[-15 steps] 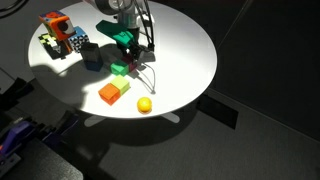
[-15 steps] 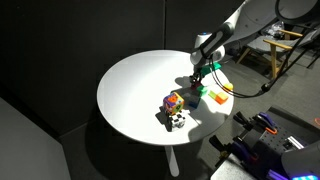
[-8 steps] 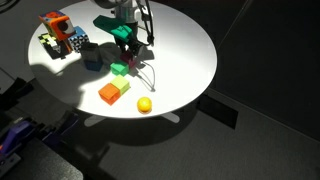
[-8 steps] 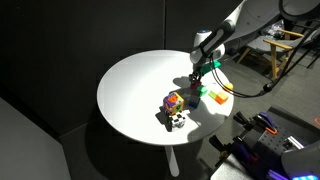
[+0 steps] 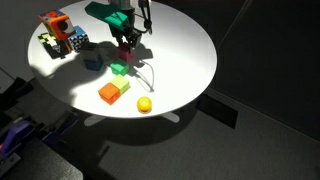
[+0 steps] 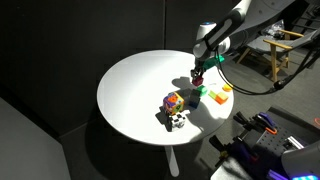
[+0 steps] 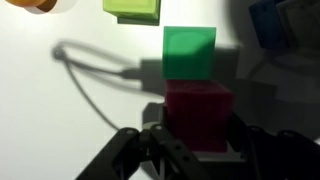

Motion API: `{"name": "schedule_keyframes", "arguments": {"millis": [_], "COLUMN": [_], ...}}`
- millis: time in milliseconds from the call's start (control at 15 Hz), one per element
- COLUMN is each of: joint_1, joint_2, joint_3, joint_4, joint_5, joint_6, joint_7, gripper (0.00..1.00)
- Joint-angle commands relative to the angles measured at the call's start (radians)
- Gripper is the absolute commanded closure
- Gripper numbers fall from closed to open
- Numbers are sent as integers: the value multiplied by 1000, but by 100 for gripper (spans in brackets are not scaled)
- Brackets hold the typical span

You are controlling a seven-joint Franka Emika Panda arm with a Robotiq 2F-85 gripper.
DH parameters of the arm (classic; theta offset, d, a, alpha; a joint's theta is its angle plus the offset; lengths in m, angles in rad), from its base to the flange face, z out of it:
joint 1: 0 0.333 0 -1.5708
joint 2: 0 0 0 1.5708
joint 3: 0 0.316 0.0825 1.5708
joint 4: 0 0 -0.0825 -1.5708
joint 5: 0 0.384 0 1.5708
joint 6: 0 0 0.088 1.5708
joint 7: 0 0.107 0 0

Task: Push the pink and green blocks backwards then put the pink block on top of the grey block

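Note:
My gripper (image 7: 200,128) is shut on the pink block (image 7: 198,105), which sits between the two fingers. In both exterior views the gripper (image 5: 126,47) (image 6: 198,72) hangs a little above the round white table (image 5: 180,50) with the pink block (image 5: 127,57) (image 6: 198,78) in it. The green block (image 7: 189,52) (image 5: 120,68) rests on the table just in front of the pink one. The grey block (image 5: 93,62) (image 7: 275,25) stands apart, to the side of the green block.
A lime-green cube (image 5: 122,87) and an orange cube (image 5: 108,94) lie together near the table's edge, with a yellow ball (image 5: 145,104) close by. A multicoloured toy cluster (image 5: 60,35) stands at the rim. The thin shadow of the arm's cable (image 7: 95,75) trails across the tabletop.
The arm has risen and taken the pink block up off the table beside the green block. The other blocks have not moved.

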Motion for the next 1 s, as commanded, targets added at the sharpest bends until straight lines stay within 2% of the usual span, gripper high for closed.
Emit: {"name": "schedule_keyframes", "arguments": {"millis": [0, 933], "joint_1": [13, 22], "joint_2": [-102, -394], "joint_3": [-8, 15], "joint_4": [-85, -326], "joint_5": [-31, -135], "joint_6": [-25, -125], "joint_7": [10, -132], "gripper": [70, 70]}}
